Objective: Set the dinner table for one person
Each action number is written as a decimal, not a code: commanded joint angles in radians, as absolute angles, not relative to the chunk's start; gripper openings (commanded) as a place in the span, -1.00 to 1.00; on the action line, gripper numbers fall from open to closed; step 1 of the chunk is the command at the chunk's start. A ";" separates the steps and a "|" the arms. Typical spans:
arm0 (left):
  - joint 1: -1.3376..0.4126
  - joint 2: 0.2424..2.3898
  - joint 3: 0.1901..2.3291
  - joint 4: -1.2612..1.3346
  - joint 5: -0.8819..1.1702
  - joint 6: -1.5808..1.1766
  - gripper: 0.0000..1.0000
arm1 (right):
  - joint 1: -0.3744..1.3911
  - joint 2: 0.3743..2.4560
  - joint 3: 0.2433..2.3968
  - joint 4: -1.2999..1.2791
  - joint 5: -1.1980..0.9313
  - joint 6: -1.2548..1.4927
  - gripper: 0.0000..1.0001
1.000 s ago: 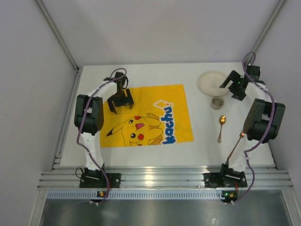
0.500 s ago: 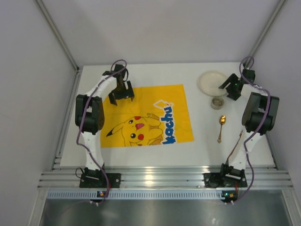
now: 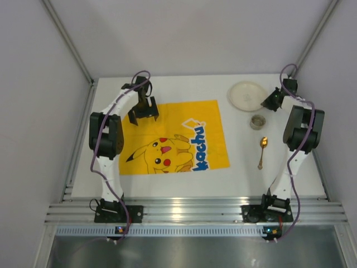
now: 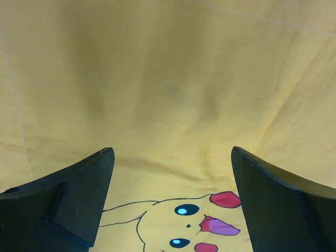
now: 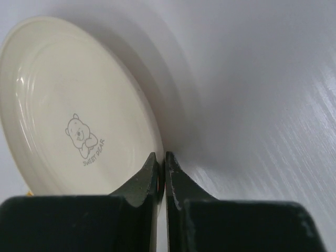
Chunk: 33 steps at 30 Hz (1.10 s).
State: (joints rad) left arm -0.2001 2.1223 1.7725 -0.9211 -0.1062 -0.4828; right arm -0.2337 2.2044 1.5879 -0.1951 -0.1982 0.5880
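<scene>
A cream plate (image 3: 247, 96) with a small bear print (image 5: 73, 121) sits at the back right of the white dinner table (image 3: 279, 178). My right gripper (image 3: 268, 102) is at the plate's right edge, and in the right wrist view its jaws (image 5: 161, 157) are shut on the plate's thin rim. My left gripper (image 3: 143, 117) hangs open over the back left part of the yellow Pikachu mat (image 3: 178, 139). In the left wrist view only the cloth (image 4: 168, 79) lies between its fingers (image 4: 172, 157).
A small grey cup (image 3: 257, 121) stands just in front of the plate, and a gold spoon (image 3: 262, 149) lies in front of the cup. A ribbed aluminium rail (image 3: 189, 212) runs along the near edge. White walls close in the back and sides.
My right gripper reached back to the plate's right rim and shut on it; the plate shifted slightly left. The left gripper moved a little toward the back, still open.
</scene>
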 commanded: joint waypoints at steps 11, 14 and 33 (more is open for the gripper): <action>-0.302 2.173 1.871 -0.933 -0.118 -0.462 0.96 | -0.175 1.938 1.766 -0.258 -0.356 0.617 -1.00; -0.314 2.224 1.943 -0.946 -0.121 -0.460 0.96 | -0.134 1.807 1.631 -0.261 -0.353 0.592 -1.00; -0.353 2.445 2.031 -0.879 -0.015 -0.528 0.97 | -0.097 1.391 1.203 -0.382 -0.354 0.508 -1.00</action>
State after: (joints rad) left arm -0.3412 2.3829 2.0621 -0.9356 -0.1028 -0.4816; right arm -0.0940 1.4841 1.1908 -0.3988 -0.3489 0.5209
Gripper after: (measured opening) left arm 0.985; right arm 0.026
